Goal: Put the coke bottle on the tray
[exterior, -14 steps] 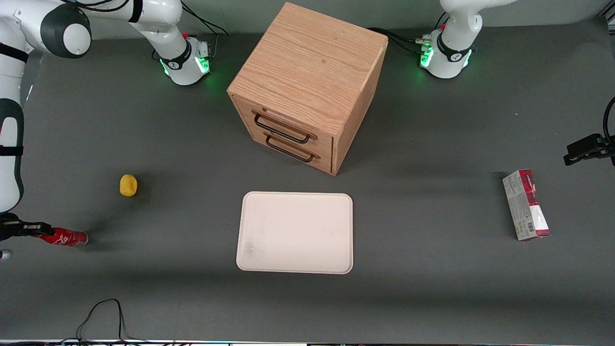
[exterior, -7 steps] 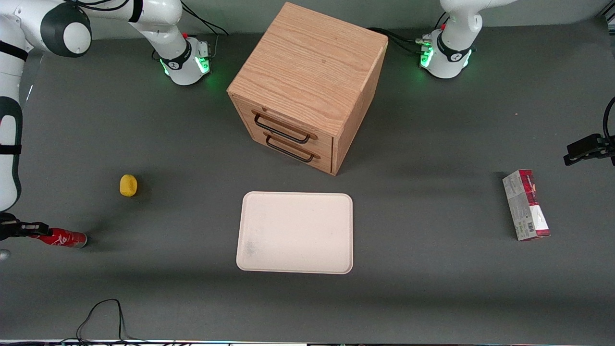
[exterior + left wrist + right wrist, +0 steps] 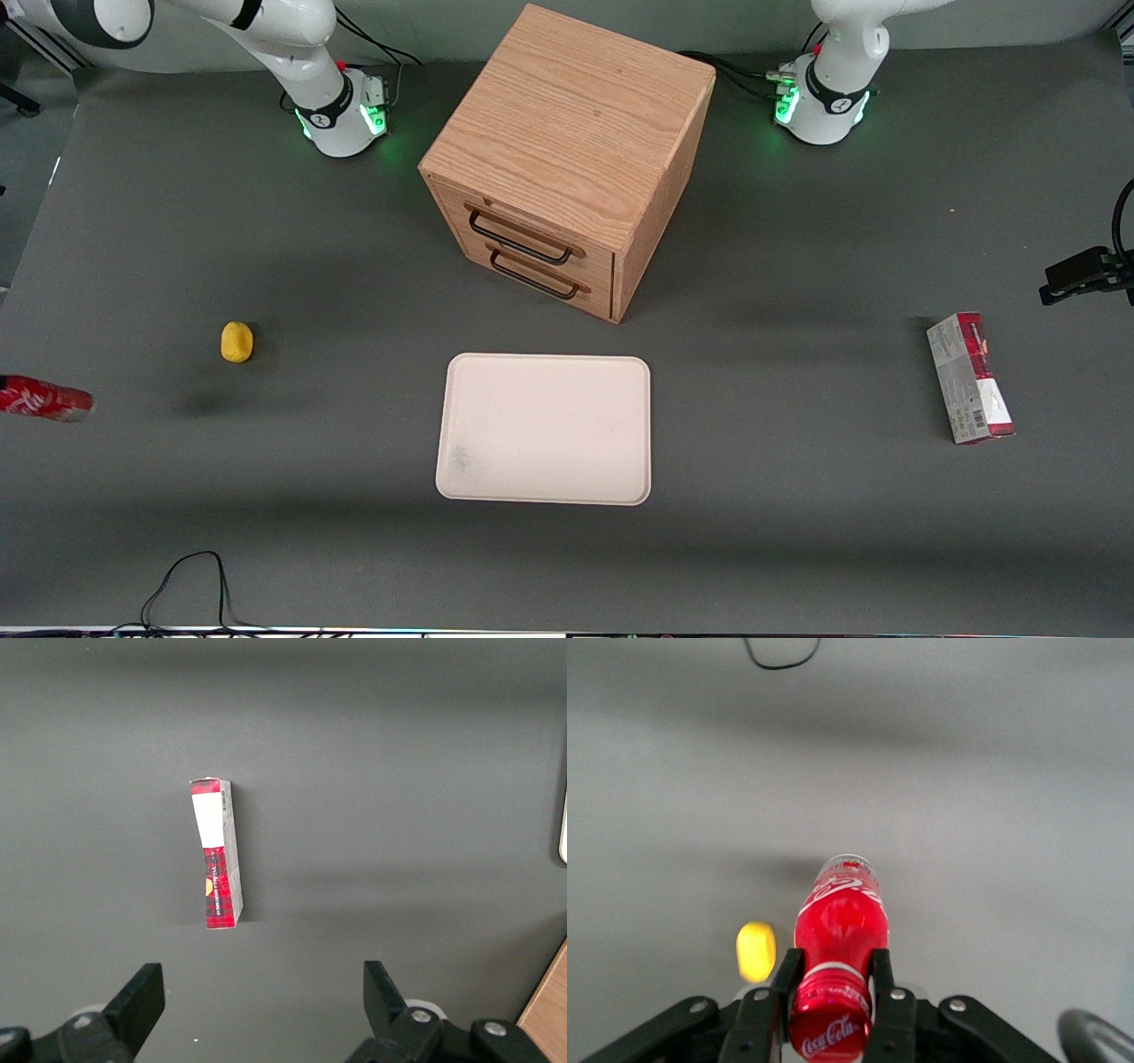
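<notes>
The coke bottle (image 3: 44, 399) is a slim red bottle with white script, held upright in the air at the working arm's end of the table, half out of the front view. In the right wrist view my gripper (image 3: 833, 979) is shut on the bottle (image 3: 842, 926) at its neck, just under the red cap. The gripper itself is out of the front view. The cream-white tray (image 3: 545, 429) lies flat on the table in front of the drawer cabinet, far from the bottle.
A wooden cabinet (image 3: 567, 151) with two drawers stands at mid-table. A small yellow object (image 3: 236, 342) lies between bottle and tray, also in the right wrist view (image 3: 756, 950). A red-and-white carton (image 3: 970, 377) lies toward the parked arm's end. A black cable (image 3: 186, 576) loops near the front edge.
The bottle has risen off the table in my gripper and shifted toward the working arm's edge of the front view; the forearm and gripper have left that view.
</notes>
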